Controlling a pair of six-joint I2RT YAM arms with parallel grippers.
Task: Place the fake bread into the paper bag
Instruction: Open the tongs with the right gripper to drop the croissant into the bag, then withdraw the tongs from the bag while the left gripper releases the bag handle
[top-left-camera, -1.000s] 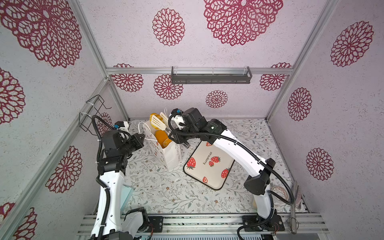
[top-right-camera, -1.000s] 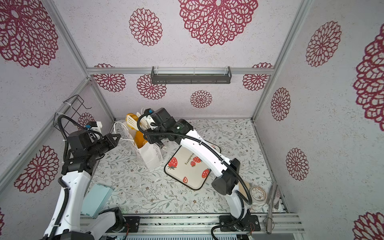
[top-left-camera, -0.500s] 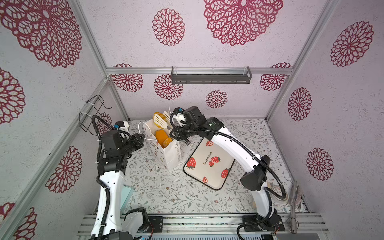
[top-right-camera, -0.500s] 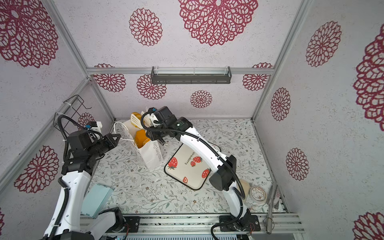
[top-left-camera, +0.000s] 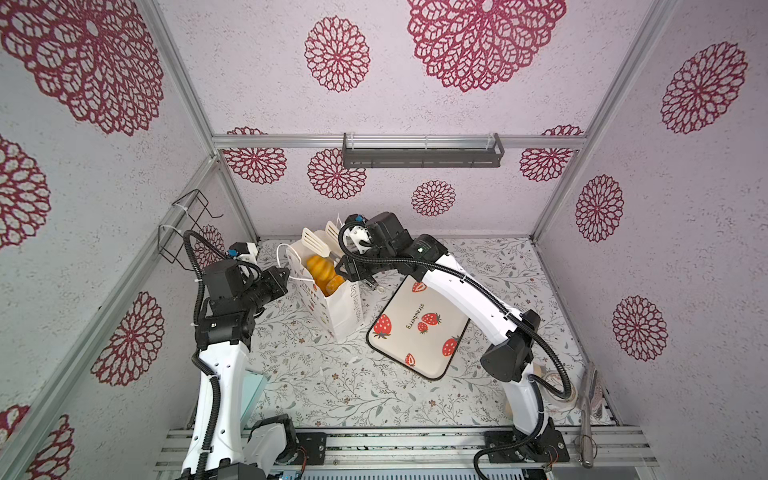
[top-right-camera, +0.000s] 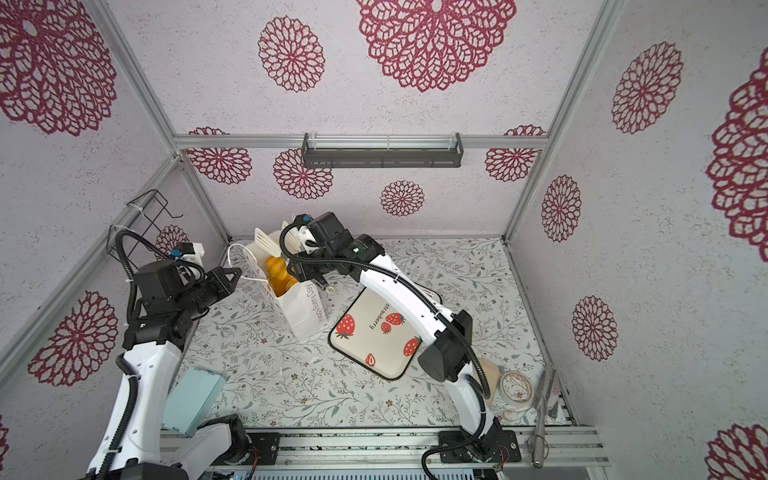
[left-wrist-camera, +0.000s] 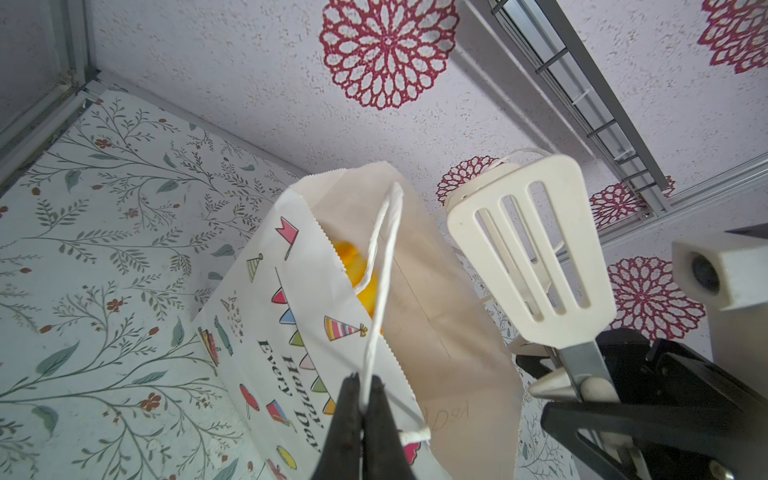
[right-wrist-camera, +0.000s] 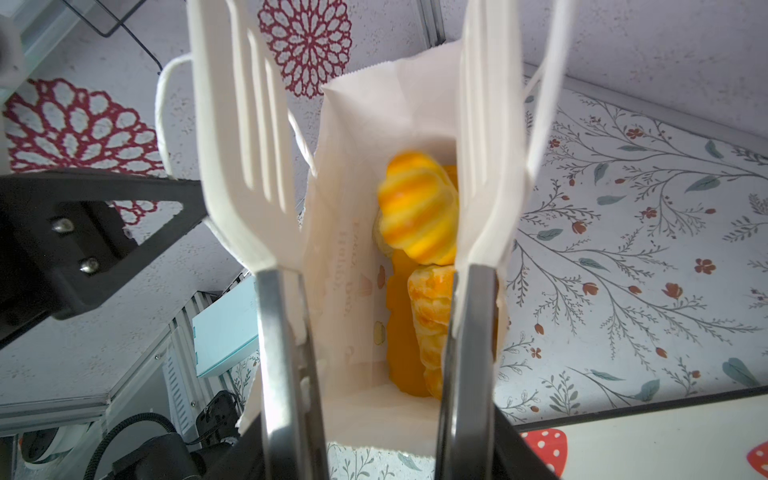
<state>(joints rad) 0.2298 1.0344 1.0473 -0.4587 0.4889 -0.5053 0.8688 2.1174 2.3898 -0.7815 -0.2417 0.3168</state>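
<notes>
Pinching paper bag (left-wrist-camera: 291, 332) cord handle (left-wrist-camera: 384, 266) in tight-pressed left gripper (left-wrist-camera: 363, 399), clasping spread-open tongs (right-wrist-camera: 249, 166) in right gripper (top-left-camera: 356, 272), hovering over bagged fake bread (right-wrist-camera: 415, 212).

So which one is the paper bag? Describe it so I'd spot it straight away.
Start from the flowery table and find the strawberry tray near its middle. Right beside that tray, toward the back left corner, stands the paper bag. Unlike the flat tray, it stands tall and white, with cord handles, party pictures and glossy orange fake bread showing in its open top.
</notes>
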